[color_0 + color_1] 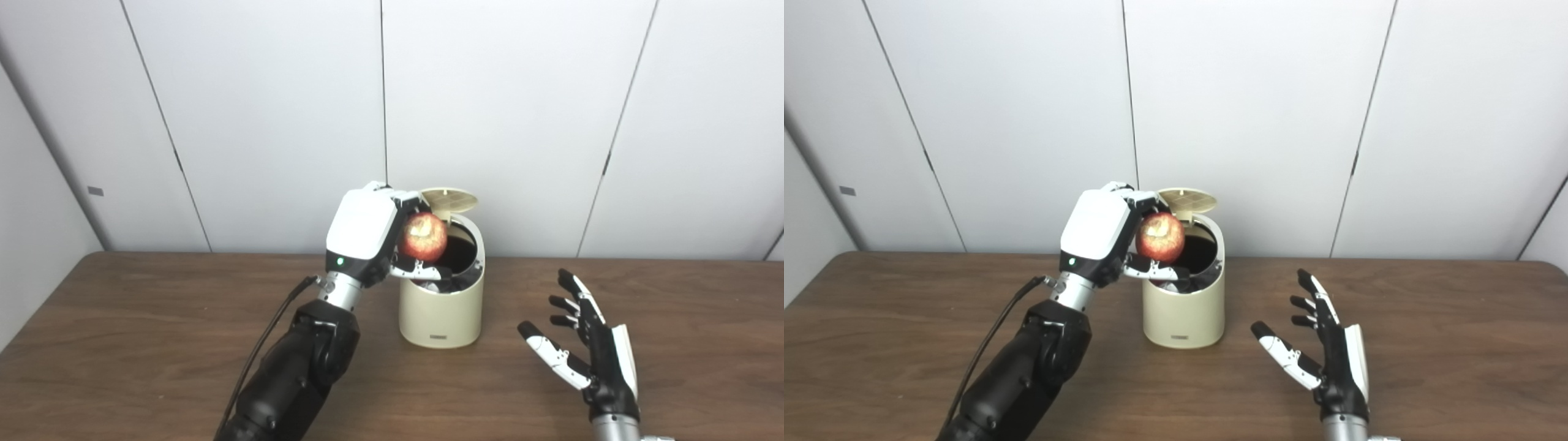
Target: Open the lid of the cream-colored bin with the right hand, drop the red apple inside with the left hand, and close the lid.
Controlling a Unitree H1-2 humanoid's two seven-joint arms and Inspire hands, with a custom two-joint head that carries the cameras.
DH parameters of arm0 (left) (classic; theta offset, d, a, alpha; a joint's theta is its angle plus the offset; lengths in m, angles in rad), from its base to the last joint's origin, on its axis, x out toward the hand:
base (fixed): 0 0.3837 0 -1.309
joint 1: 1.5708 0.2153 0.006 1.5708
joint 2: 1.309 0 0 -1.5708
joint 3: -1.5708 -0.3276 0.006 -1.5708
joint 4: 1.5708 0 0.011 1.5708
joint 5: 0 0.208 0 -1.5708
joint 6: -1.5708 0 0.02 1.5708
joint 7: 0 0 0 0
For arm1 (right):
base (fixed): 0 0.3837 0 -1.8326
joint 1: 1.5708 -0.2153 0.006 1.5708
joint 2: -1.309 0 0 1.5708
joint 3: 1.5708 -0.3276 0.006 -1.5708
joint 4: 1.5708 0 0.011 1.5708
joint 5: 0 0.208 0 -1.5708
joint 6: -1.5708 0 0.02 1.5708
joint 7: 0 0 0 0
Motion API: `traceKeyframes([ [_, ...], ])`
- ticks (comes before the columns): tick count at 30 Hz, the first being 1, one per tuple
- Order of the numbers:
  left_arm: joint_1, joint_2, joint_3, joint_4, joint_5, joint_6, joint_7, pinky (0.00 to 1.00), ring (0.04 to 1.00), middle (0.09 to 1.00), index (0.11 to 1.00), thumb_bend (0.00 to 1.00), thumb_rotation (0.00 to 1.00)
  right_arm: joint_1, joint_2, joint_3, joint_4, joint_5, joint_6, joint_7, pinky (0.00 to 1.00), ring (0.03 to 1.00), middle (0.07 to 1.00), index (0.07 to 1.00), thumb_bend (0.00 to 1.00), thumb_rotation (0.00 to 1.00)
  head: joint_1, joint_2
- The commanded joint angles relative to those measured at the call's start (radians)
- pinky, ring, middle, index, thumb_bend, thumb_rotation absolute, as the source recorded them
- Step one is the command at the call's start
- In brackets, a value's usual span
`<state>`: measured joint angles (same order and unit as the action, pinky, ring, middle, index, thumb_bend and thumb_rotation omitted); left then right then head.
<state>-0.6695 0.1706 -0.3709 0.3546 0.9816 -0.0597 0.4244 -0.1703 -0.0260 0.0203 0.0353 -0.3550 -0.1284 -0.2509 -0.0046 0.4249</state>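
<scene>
Right hand point(588, 349): nearest, fingers spread, empty, above tabletop point(122, 343). Left hand point(367, 239): fingers pinching red apple point(424, 237) over left rim of cream bin point(441, 306), lid point(449, 199) raised. Advice: centre apple over opening before release.

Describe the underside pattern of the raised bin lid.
Cream lid, its underside a ribbed grid; clearest in the right eye view.
</scene>
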Motion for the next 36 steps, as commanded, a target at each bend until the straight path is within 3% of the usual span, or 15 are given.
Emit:
traceKeyframes([
  [1,-0.056,-0.003,0.004,-0.009,-0.005,-0.018,0.037,0.74,0.541,0.457,0.516,0.52,0.0,-0.029,0.009,0.004,-0.039,-0.006,-0.025,-0.008,0.68,0.792,0.894,0.882,0.57,0.53,-0.001,0.001],
  [11,-0.045,-0.003,0.003,-0.015,-0.03,-0.034,0.022,0.69,0.519,0.468,0.505,0.53,0.0,-0.036,0.009,0.001,-0.024,-0.015,-0.031,-0.016,0.68,0.794,0.893,0.88,0.57,0.53,-0.001,0.003],
  [31,-0.026,0.029,-0.005,-0.057,-0.02,-0.02,-0.05,0.69,0.586,0.485,0.522,0.52,0.0,-0.039,0.014,0.006,-0.028,-0.028,-0.022,-0.022,0.66,0.785,0.888,0.873,0.59,0.55,0.001,0.007],
  [33,-0.024,0.03,-0.003,-0.061,-0.021,-0.014,-0.06,0.7,0.602,0.59,0.504,0.52,0.06,-0.038,0.017,0.009,-0.039,-0.031,-0.013,-0.019,0.66,0.784,0.884,0.872,0.58,0.56,0.002,0.006],
  [36,-0.023,0.032,-0.003,-0.066,-0.021,-0.012,-0.069,0.69,0.608,0.628,0.5,0.52,0.07,-0.039,0.019,0.011,-0.044,-0.033,-0.01,-0.019,0.65,0.781,0.882,0.87,0.57,0.54,0.003,0.006],
])
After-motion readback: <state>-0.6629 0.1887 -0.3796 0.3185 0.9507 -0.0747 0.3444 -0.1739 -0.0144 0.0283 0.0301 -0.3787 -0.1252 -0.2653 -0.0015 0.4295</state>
